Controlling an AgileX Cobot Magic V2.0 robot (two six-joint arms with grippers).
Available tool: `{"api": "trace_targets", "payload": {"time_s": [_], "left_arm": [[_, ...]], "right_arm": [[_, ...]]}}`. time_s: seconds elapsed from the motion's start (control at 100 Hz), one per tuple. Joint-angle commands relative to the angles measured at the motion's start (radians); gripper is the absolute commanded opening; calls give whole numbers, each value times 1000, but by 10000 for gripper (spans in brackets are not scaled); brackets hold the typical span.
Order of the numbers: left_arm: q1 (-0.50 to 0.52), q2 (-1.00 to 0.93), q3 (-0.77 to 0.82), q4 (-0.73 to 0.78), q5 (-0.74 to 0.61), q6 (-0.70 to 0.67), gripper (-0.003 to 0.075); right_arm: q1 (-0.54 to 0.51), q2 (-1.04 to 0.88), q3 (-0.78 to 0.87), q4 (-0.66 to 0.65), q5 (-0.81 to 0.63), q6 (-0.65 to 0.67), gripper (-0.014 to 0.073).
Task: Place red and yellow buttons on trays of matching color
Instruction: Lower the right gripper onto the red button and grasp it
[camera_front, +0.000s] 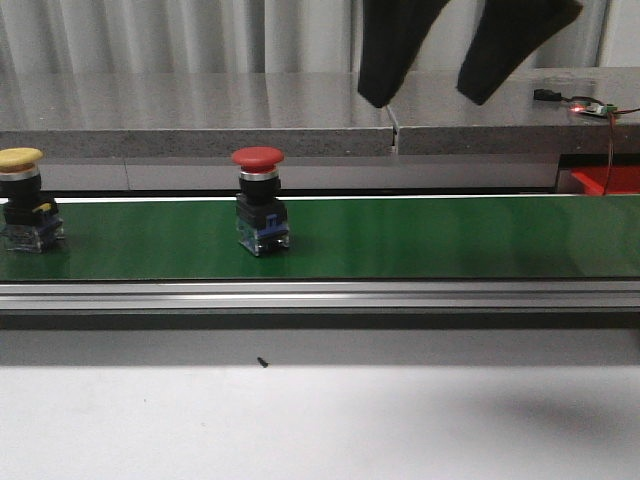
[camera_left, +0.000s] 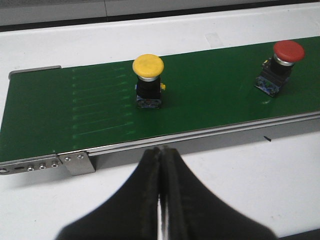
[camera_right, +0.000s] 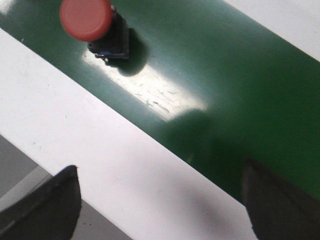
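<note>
A red mushroom-head button (camera_front: 258, 158) stands upright on the green conveyor belt (camera_front: 450, 235), left of centre. A yellow button (camera_front: 20, 158) stands on the belt at the far left edge. My right gripper (camera_front: 428, 98) hangs open and empty high above the belt, to the right of the red button. In the right wrist view the red button (camera_right: 86, 18) is far from the open fingers (camera_right: 55, 200). My left gripper (camera_left: 161, 150) is shut and empty over the white table, in front of the yellow button (camera_left: 148, 66); the red button (camera_left: 288, 50) is off to one side. No tray shows clearly.
A grey stone ledge (camera_front: 200, 120) runs behind the belt. An aluminium rail (camera_front: 320, 295) edges the belt's front, with white table (camera_front: 320, 420) before it. A red object (camera_front: 610, 180) shows at the far right, under a small circuit board (camera_front: 592, 106) with wires.
</note>
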Motion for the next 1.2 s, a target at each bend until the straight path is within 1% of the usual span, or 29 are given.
{"api": "trace_targets", "payload": {"time_s": [0.0,0.06,0.16,0.31,0.5,0.56,0.65,0.71,0.72,0.74,0.77,0.79,0.81,0.92,0.98,1.07,1.19], "left_arm": [[-6,2,-24,-18,-60,-8,-19],[-6,2,-24,-18,-60,-8,-18],[-6,2,-24,-18,-60,-8,-19],[-6,2,-24,-18,-60,-8,-19],[-6,2,-24,-18,-60,-8,-19],[-6,2,-24,-18,-60,-8,-18],[-6,2,-24,-18,-60,-8,-19],[-6,2,-24,-18,-60,-8,-19],[-6,2,-24,-18,-60,-8,-19],[-6,2,-24,-18,-60,-8,-19],[-6,2,-24,-18,-60,-8,-19],[-6,2,-24,-18,-60,-8,-19],[-6,2,-24,-18,-60,-8,-19],[-6,2,-24,-18,-60,-8,-19],[-6,2,-24,-18,-60,-8,-18],[-6,2,-24,-18,-60,-8,-19],[-6,2,-24,-18,-60,-8,-19]], "right_arm": [[17,22,-91,20,21,-38,645],[27,68,-134,37,45,-54,645],[44,119,-184,65,33,-86,645],[63,194,-231,68,-52,-98,645],[63,259,-237,68,-175,-98,645],[63,270,-237,68,-190,-98,639],[63,289,-237,65,-202,-102,575],[61,299,-237,62,-196,-105,491],[61,302,-237,60,-192,-105,457],[61,302,-237,60,-190,-105,446],[61,304,-237,56,-185,-105,386],[61,305,-237,55,-182,-105,361],[61,305,-237,53,-181,-105,315],[61,304,-237,42,-184,-105,197],[61,303,-237,31,-187,-105,178],[58,287,-237,14,-187,-105,176],[23,237,-237,10,-186,-105,176]]}}
